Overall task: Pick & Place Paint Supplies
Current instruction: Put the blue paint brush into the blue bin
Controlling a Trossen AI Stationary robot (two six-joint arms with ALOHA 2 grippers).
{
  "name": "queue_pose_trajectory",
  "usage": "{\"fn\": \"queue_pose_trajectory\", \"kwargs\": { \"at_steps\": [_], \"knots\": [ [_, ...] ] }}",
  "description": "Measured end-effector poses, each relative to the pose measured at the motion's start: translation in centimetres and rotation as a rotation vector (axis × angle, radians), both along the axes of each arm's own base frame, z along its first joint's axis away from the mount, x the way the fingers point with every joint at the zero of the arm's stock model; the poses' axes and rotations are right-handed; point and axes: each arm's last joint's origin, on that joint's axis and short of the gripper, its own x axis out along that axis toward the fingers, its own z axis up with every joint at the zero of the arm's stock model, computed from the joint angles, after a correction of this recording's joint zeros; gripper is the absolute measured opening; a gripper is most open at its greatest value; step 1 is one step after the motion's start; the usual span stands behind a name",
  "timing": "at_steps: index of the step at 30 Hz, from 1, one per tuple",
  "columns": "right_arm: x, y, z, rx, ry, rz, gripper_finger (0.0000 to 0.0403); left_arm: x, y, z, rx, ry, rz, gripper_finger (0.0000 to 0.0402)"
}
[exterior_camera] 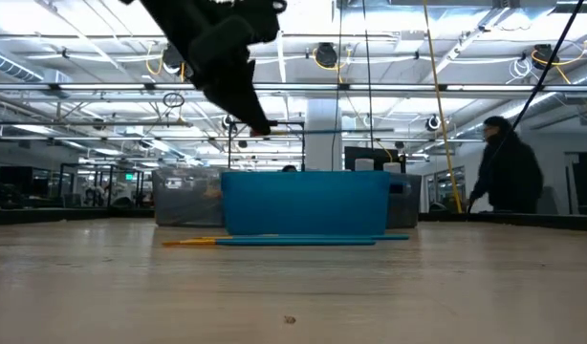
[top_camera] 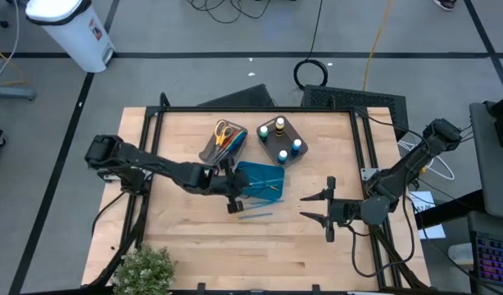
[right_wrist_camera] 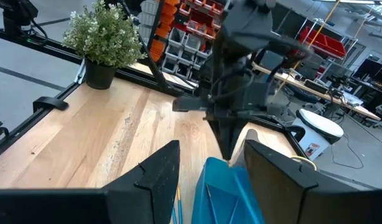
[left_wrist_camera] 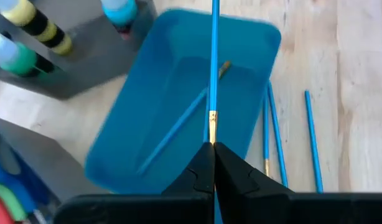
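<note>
My left gripper (left_wrist_camera: 213, 149) is shut on a thin blue brush (left_wrist_camera: 214, 56) and hangs over the near left end of the teal tray (top_camera: 260, 176). In the tray lies another blue brush (left_wrist_camera: 175, 130). Three more blue brushes (left_wrist_camera: 277, 134) lie flat on the wood beside the tray's near side. A grey bin (top_camera: 225, 141) holds scissors with yellow handles, and a second bin (top_camera: 283, 141) holds coloured paint bottles standing upright. My right gripper (top_camera: 305, 206) waits open to the right of the tray, pointing level toward it. My left gripper pinches the blue brush between its two fingertips, at the bristle end of the gold ferrule (left_wrist_camera: 212, 121). The fingers slant down from the table's left side, and the brush lies level, its long handle sticking out ahead over the tray. The brush is lifted clear of the tray.
A potted plant (top_camera: 145, 269) stands at the table's near left corner. Black rails (top_camera: 251, 109) frame the wooden table. The two bins stand close behind the tray. In the low view a person (exterior_camera: 509, 172) stands in the room beyond.
</note>
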Motion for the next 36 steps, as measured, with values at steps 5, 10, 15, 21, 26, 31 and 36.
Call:
{"fn": "queue_pose_trajectory", "kwargs": {
  "at_steps": [5,10,15,21,26,31,36],
  "knots": [
    [0.0,0.0,0.0,-0.001,0.001,0.000,0.0171,-0.4,0.6,-2.0,-0.038,-0.020,0.009,0.0000],
    [0.0,0.0,0.0,0.012,0.000,-0.002,0.0171,-0.8,0.9,-3.0,-0.071,-0.037,0.052,0.0000],
    [0.0,0.0,0.0,0.012,0.000,-0.002,0.0171,-0.9,0.7,-3.2,-0.072,-0.040,0.079,0.0000],
    [0.0,0.0,0.0,0.011,0.000,-0.001,0.0171,-1.1,0.5,-3.3,-0.086,-0.038,0.099,0.0001],
    [0.0,0.0,0.0,0.010,0.000,-0.001,0.0171,-1.1,0.6,-3.3,-0.086,-0.042,0.111,0.0001],
    [0.0,0.0,0.0,0.010,0.000,-0.002,0.0171,-1.1,0.5,-3.3,-0.086,-0.041,0.111,0.0001],
    [0.0,0.0,0.0,0.010,0.000,-0.001,0.0171,-1.1,0.6,-3.3,-0.093,-0.033,0.122,0.0001]
  ]
}}
